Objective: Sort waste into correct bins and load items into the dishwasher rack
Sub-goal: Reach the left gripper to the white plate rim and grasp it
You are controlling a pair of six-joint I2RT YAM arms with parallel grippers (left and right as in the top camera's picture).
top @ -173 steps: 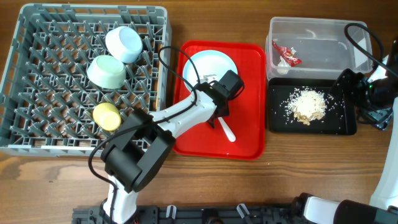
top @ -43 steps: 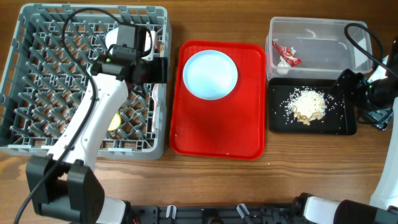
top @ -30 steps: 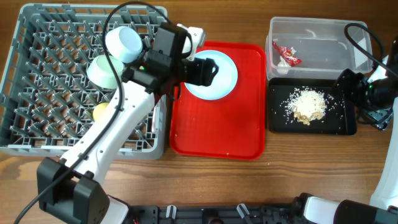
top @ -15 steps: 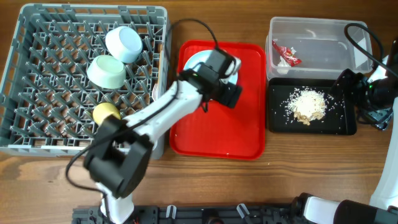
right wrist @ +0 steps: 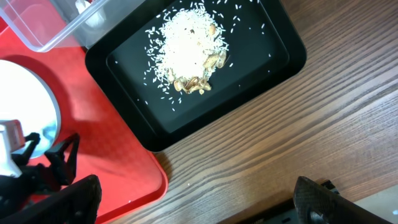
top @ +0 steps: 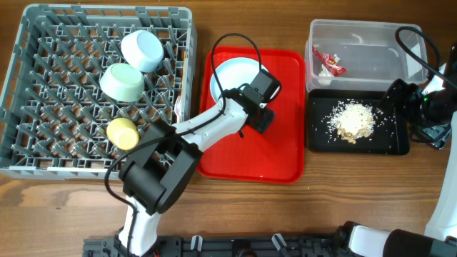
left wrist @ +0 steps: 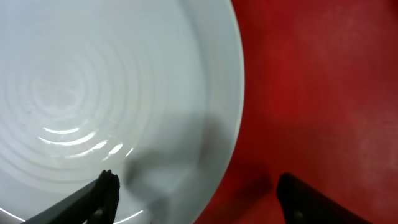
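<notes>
Left fingers (left wrist: 102,196) spread over ringed plate (left wrist: 112,87).

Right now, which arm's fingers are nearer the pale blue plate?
Left. The left fingers straddle the pale blue plate at its rim on the red tray; the right fingers hang well to its right, past the black tray.

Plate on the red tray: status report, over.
Left gripper open, straddling plate rim. Plate flat on red tray, not gripped. Right gripper open, empty, near black tray.
</notes>
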